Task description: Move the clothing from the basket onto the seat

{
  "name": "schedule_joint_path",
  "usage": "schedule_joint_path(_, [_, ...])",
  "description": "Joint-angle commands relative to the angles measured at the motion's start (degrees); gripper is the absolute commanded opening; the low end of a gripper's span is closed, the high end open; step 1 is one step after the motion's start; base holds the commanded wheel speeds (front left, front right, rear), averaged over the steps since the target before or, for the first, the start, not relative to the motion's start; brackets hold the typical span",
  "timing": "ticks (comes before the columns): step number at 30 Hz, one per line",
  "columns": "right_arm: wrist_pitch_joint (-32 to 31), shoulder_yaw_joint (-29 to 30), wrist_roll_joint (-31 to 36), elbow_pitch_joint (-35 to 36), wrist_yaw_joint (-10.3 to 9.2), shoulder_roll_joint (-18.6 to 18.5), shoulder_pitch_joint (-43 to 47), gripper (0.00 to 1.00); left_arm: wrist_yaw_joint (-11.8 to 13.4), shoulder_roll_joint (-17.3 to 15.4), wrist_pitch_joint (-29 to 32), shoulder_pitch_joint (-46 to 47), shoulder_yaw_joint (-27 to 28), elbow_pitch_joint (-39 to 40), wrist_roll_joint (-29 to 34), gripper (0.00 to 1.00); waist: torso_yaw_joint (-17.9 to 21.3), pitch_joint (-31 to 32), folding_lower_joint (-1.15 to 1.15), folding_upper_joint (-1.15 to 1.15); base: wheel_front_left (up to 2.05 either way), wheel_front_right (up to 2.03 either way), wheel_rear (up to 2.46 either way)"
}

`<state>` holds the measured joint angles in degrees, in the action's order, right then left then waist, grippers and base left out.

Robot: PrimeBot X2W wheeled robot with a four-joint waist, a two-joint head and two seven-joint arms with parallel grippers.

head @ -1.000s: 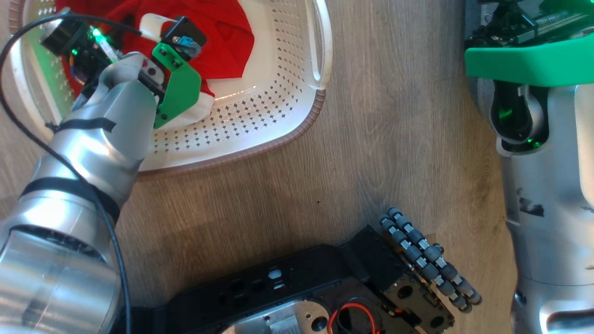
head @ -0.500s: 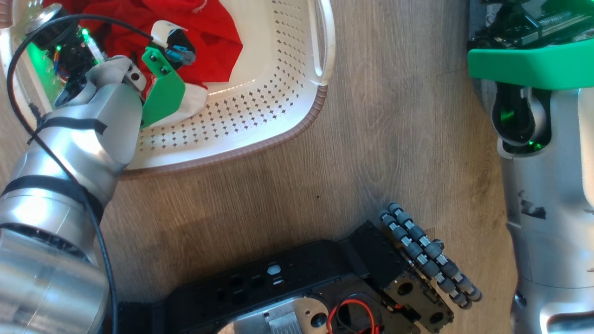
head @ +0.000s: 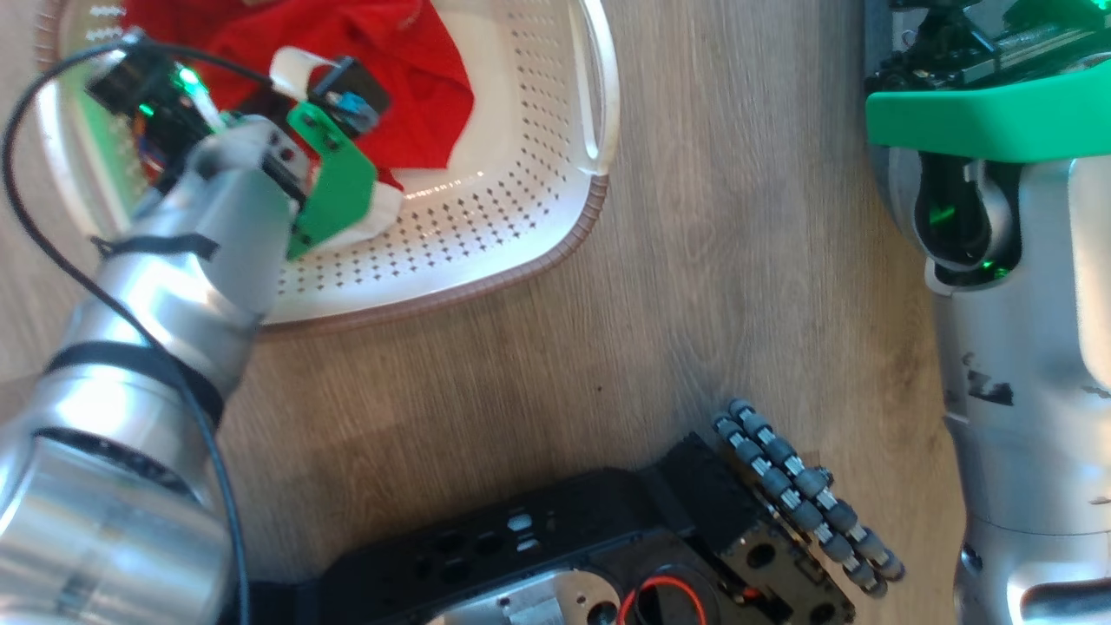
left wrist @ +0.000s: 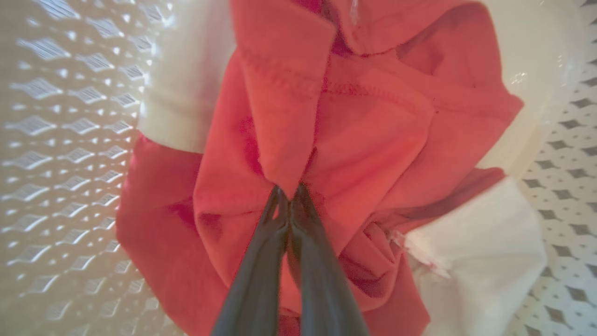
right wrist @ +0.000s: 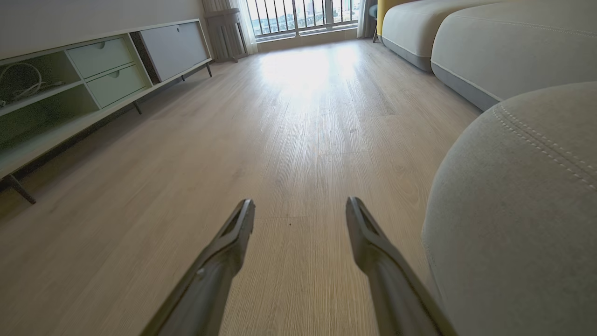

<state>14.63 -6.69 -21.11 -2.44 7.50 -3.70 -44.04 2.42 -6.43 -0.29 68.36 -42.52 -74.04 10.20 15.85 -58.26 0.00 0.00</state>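
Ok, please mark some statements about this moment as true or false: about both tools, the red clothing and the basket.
1. The left tool is shut on a fold of the red clothing. True.
2. The right tool is shut. False: it is open and holds nothing, with the wooden floor beyond it.
3. The red clothing lies on the sofa cushion. False: it lies in the laundry basket.
4. The laundry basket stands on the wooden floor. True.
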Motion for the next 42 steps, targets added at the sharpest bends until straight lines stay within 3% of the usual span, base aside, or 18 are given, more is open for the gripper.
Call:
schedule_joint_path(1, [0.37, -0.50, 1.08, 1.22, -0.01, 0.82, 2.03, 1.00, 0.24, 0.17, -1.58, -2.67, 1.13, 0.67, -0.98, 0.00, -1.59, 2.56, 0.00, 0.00, 0.00, 0.00, 0.00])
schedule_joint_path(13, [0.37, -0.42, 7.16, -2.72, -0.01, 0.79, 4.18, 1.00, -0.95, 3.44, -9.71, -7.64, 4.54, 2.04, -9.38, 0.00, -8.38, 14.39, 0.00, 0.00, 0.00, 0.00, 0.00])
schedule_joint_path(18, [0.37, -1.40, 7.81, -4.92, -0.01, -0.31, 5.74, 1.00, -2.00, 3.53, -11.65, -11.65, 4.91, 7.72, -15.93, 0.00, -10.81, 19.91, 0.00, 0.00, 0.00, 0.00, 0.00])
schedule_joint_path(29, [0.37, -1.68, 7.22, -10.38, -0.01, -3.25, 10.94, 1.00, 0.91, 3.55, -13.41, -18.03, 0.38, 16.75, -27.99, 0.00, -15.39, 32.15, 0.00, 0.00, 0.00, 0.00, 0.00])
schedule_joint_path(42, [0.37, -0.51, 7.15, -14.10, -0.01, -3.03, 19.12, 1.00, 4.41, 3.55, -14.65, -21.76, -1.42, 25.76, -36.06, 0.00, -17.85, 42.43, 0.00, 0.00, 0.00, 0.00, 0.00])
